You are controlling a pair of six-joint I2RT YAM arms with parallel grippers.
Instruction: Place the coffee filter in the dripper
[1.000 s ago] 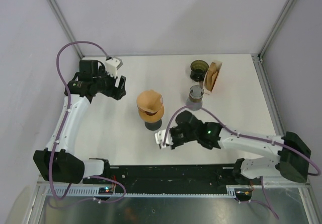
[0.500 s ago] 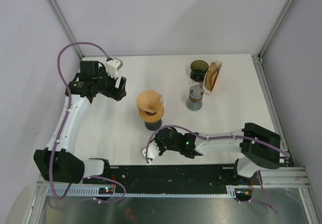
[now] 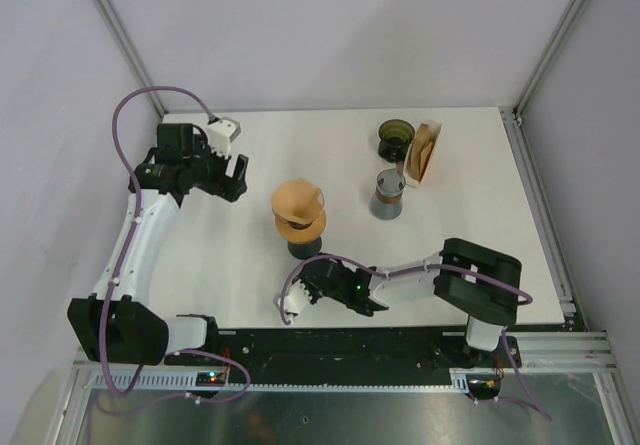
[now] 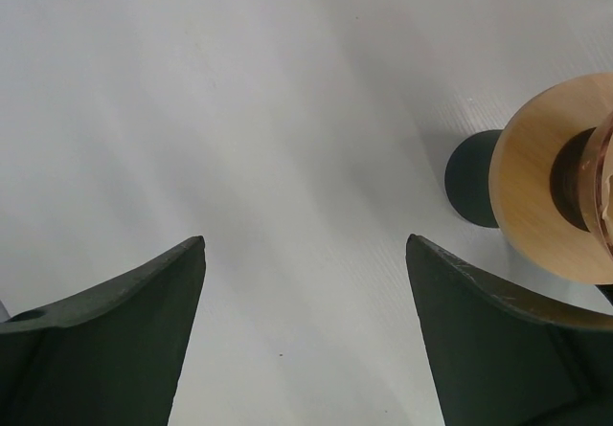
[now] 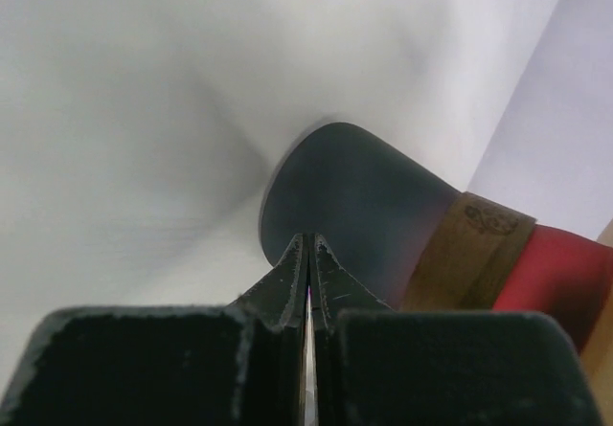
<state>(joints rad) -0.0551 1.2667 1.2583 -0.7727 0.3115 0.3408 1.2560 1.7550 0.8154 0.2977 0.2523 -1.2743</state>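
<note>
The dripper (image 3: 300,227) stands mid-table on a dark round base, with a wooden collar. A brown paper coffee filter (image 3: 297,197) sits in its top. My right gripper (image 3: 308,273) is shut and empty, low on the table just in front of the dripper's base; in the right wrist view its closed tips (image 5: 308,240) point at the dark base (image 5: 354,196) and wooden collar (image 5: 474,254). My left gripper (image 3: 236,176) is open and empty, left of the dripper; its wrist view (image 4: 305,242) shows the dripper's wooden ring (image 4: 536,196) at the right.
A holder with spare brown filters (image 3: 428,151) stands at the back right, next to a dark glass vessel (image 3: 395,138). A grey cup (image 3: 388,194) stands in front of them. The right arm lies folded along the table's near edge.
My right arm has drawn back and folded toward the near edge, its shut gripper sliding left and nearer, below the dripper. My left gripper has edged slightly left.
</note>
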